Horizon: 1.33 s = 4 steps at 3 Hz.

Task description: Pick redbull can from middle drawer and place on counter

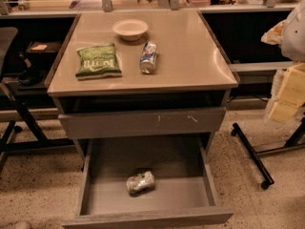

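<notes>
Walls of the middle drawer point(86, 185) stand nearest; it is pulled out and open on top. The redbull can point(141, 182) lies on its side inside this drawer, near the middle of the floor, apart from every wall, with bare floor all round. The gripper is in view at the right edge, well above and to the right of the can, but whether it is open or closed cannot be told. Just above the drawer hangs a scratched drawer front point(143, 122). Higher and farther, the counter point(190, 66) carries a green bag point(98, 61), a blue-and-silver can point(148, 57) and a bowl point(130, 29), its right half bare.
</notes>
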Each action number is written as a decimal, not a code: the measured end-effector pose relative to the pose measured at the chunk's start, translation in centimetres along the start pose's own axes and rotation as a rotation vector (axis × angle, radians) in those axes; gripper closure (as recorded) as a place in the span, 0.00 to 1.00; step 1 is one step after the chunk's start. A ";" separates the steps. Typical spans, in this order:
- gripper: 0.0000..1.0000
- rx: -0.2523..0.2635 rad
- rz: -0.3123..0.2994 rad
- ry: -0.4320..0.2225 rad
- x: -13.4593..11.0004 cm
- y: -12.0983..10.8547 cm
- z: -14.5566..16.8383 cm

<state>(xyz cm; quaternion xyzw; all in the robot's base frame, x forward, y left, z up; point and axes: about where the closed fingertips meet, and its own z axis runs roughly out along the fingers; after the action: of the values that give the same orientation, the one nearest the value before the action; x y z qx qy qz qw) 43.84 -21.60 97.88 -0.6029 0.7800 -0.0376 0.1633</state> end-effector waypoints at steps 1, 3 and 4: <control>0.00 0.000 0.000 0.000 0.0 0.0 0.0; 0.00 -0.097 -0.025 -0.059 -3.0 2.7 6.4; 0.00 -0.177 0.033 -0.133 -4.1 3.1 8.0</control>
<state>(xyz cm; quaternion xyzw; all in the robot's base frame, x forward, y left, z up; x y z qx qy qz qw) 44.27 -15.69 90.36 -0.6030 0.7777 0.0740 0.1613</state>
